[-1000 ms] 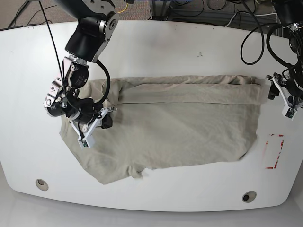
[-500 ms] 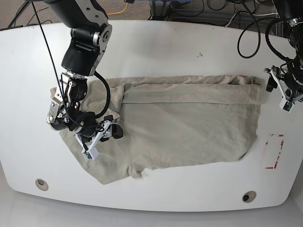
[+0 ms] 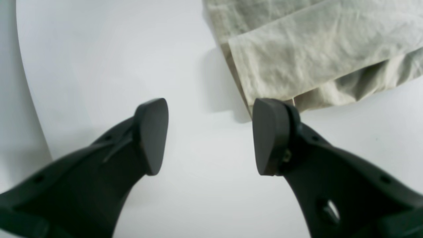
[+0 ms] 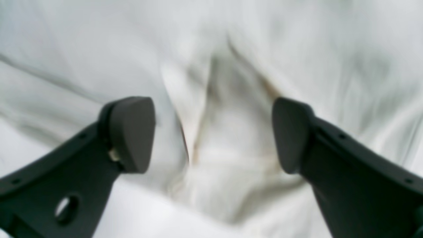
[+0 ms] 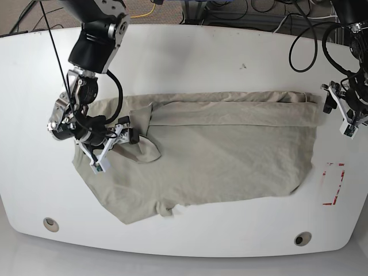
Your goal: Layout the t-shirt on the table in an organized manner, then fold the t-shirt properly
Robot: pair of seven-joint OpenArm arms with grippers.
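The beige t-shirt (image 5: pixel 218 155) lies spread and wrinkled across the white table (image 5: pixel 201 63), its far edge folded over. My right gripper (image 5: pixel 112 150) is over the shirt's left end; in its wrist view it (image 4: pixel 211 132) is open, with a raised ridge of blurred cloth (image 4: pixel 205 109) between the jaws. A small flap of cloth (image 5: pixel 146 148) is bunched beside it. My left gripper (image 5: pixel 339 118) is at the shirt's far right corner; in its wrist view it (image 3: pixel 210 135) is open over bare table, one fingertip (image 3: pixel 269 135) next to the shirt's corner (image 3: pixel 297 59).
A red tape rectangle (image 5: pixel 333 184) is on the table right of the shirt. Two grommet holes (image 5: pixel 50 223) (image 5: pixel 302 238) sit near the front edge. A dark speck (image 5: pixel 242 66) is behind the shirt. Cables (image 5: pixel 305 52) hang over the back right.
My right arm has moved up and to the left over the shirt's left end, and a flap of cloth is now bunched beside it. My left gripper rose slightly.
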